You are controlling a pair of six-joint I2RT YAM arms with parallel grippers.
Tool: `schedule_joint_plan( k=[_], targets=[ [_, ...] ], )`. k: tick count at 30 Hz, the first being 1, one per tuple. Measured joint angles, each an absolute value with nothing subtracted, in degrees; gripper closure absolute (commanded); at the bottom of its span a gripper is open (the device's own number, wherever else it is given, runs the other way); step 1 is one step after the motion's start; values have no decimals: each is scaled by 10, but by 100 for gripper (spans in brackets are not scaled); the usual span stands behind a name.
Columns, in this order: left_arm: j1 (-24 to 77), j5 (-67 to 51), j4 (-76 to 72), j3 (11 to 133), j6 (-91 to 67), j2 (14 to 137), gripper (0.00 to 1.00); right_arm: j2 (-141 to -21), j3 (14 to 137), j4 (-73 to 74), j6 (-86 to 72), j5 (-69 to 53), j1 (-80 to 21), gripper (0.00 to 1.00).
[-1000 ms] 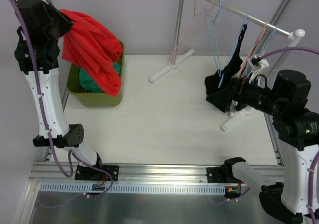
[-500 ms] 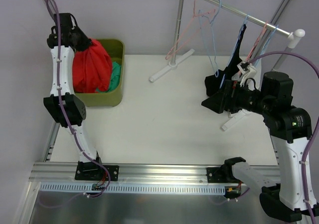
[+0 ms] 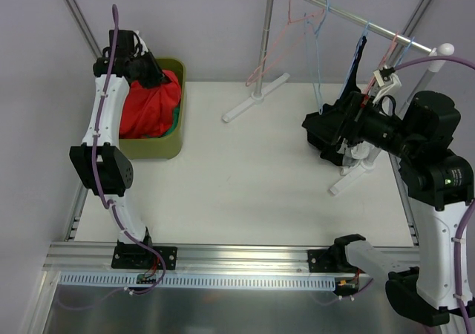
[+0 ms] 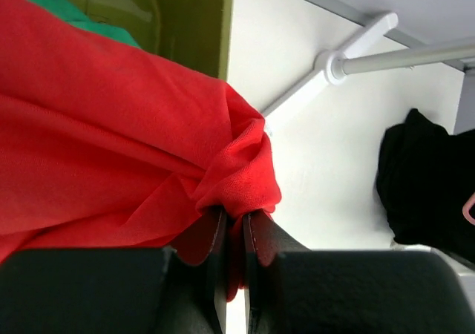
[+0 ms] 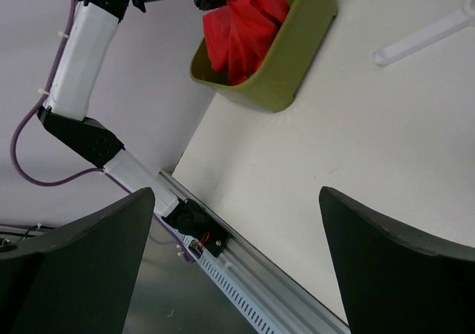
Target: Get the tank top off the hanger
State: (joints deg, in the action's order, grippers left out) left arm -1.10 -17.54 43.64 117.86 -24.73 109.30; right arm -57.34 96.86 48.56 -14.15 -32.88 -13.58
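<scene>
Just below the left tool (image 4: 234, 219), clamped shut on a fold of the red tank top (image 4: 111, 126), sits the green bin (image 3: 152, 148): seemingly the drop-off step, so release comes next. Right tool (image 5: 237, 267) gapes empty beside the black tank top (image 4: 419, 171) hanging on the rack (image 3: 341, 11).

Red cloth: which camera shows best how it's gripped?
Left wrist view: the red cloth is large in it, pinched in the shut left gripper. The top view shows it small, hanging into the green bin; the right wrist view shows it far off.

White shells, black joints and purple cables (image 3: 113, 33) run along both arms (image 3: 99, 122), and the left end effector (image 4: 234, 245) and right end effector (image 5: 237, 263) are black.
</scene>
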Motion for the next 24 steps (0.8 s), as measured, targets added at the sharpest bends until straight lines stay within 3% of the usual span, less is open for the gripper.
schedule_joint_plan(
  k=[7, 9, 10, 11, 12, 13, 19, 24],
  targets=[
    [-7, -206, 434, 1142, -241, 1085, 100, -615, 986, 452, -168, -335, -136, 1],
    [-13, -202, 435, 1111, -244, 1077, 93, -627, 986, 452, -171, -335, -136, 0],
    [-17, -196, 437, 1097, -246, 1073, 83, -632, 986, 452, -171, -335, -136, 0],
    [-23, -182, 439, 1083, -249, 1068, 62, -636, 988, 453, -171, -335, -136, 1],
    [-32, -164, 445, 1073, -249, 1064, 27, -644, 997, 458, -170, -333, -136, 0],
    [-39, -148, 451, 1069, -251, 1061, 2, -656, 1016, 469, -166, -324, -136, 0],
    [-74, -87, 485, 1083, -257, 1018, 1, -773, 1241, 571, -105, -179, -136, 0],
    [-21, -98, 487, 1071, -243, 900, 1, -823, 1290, 623, -54, 21, -135, 13]
  ],
)
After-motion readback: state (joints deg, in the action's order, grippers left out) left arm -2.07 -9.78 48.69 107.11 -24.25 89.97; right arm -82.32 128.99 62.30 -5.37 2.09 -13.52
